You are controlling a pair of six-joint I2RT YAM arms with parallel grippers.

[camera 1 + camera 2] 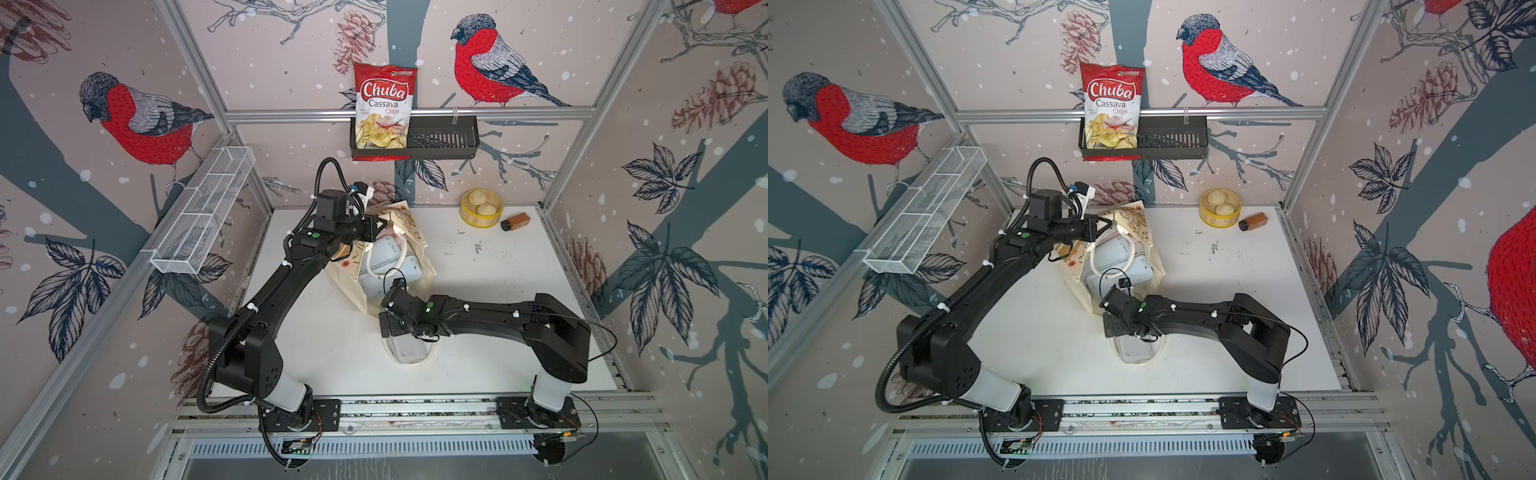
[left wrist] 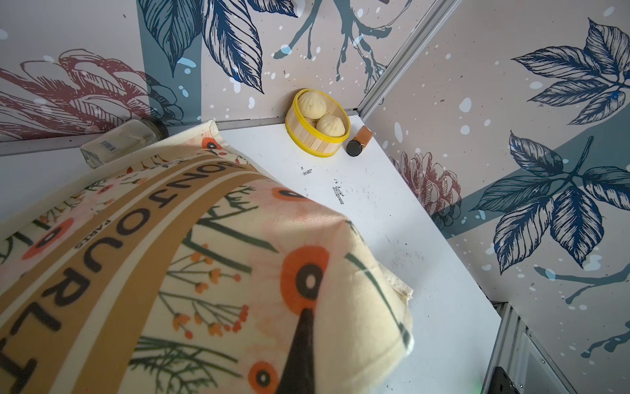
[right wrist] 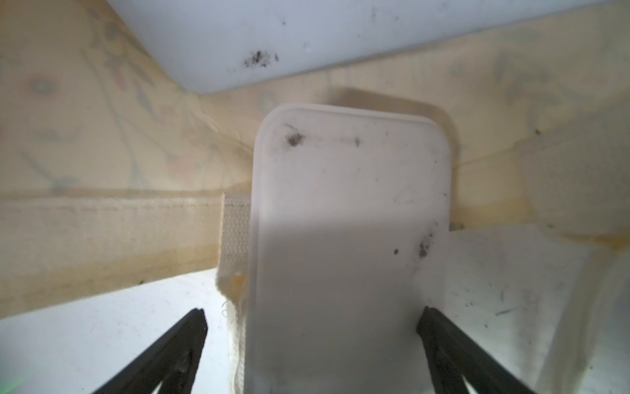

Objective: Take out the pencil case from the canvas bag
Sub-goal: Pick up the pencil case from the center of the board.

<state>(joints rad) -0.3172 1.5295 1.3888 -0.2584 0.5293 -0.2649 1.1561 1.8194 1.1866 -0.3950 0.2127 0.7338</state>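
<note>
Lying behind the canvas bag is a glass jar.

Bullfinch-and-pinecone wallpaper covers the walls behind an aluminium frame, around a scuffed white tabletop.

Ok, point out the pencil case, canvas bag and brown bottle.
pencil case (image 1: 409, 351): in a top view, pale flat face
canvas bag (image 2: 221, 279): left wrist view, floral printed side
brown bottle (image 1: 518, 219): in a top view, amber body
</note>
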